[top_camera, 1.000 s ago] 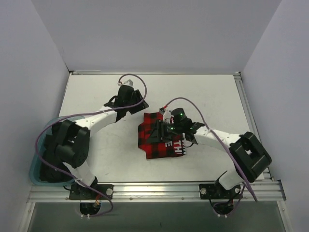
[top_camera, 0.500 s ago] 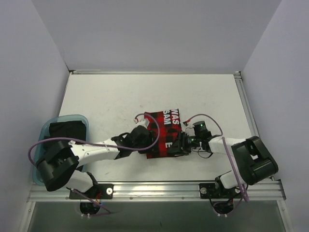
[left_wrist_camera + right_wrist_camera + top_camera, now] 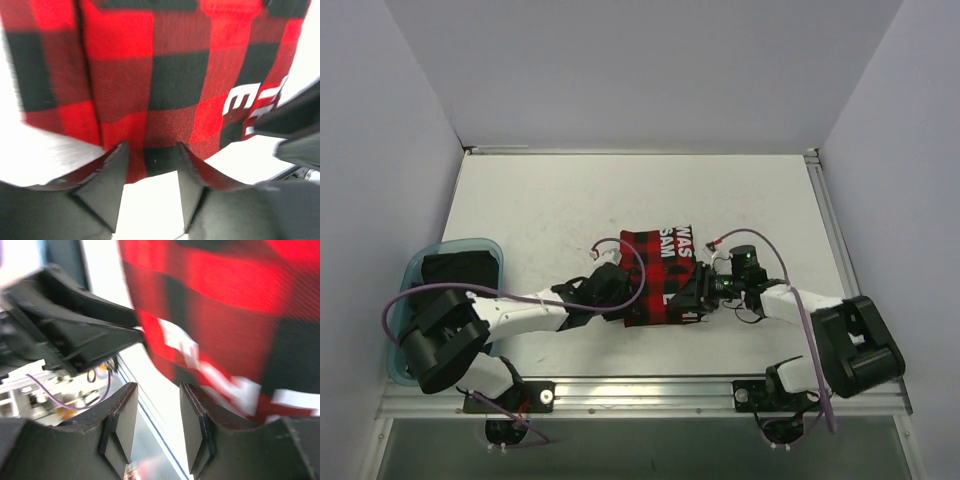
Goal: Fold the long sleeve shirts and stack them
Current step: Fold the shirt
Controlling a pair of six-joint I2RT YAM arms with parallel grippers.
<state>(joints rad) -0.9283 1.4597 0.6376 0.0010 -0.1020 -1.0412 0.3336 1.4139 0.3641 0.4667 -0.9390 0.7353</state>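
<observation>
White desk (image 3: pixel 540 210) held the flannel shirt (image 3: pixel 660 285) folded small near its front edge, not yet stacked, both arms' jaws apart.

1. The long sleeve shirt (image 3: pixel 658 272) lies on the table (image 3: pixel 540 200), slightly right of the middle and closer to the near edge than to the far edge.
2. The left gripper (image 3: pixel 623 305) is at the shirt's near-left corner.
3. The right gripper (image 3: pixel 698 298) is at the shirt's right side, opposite the left gripper.
4. A bin (image 3: pixel 460 241) sits at the table's left edge by the near-left corner, well apart from the shirt, with a bundle (image 3: pixel 455 270) in it.
</observation>
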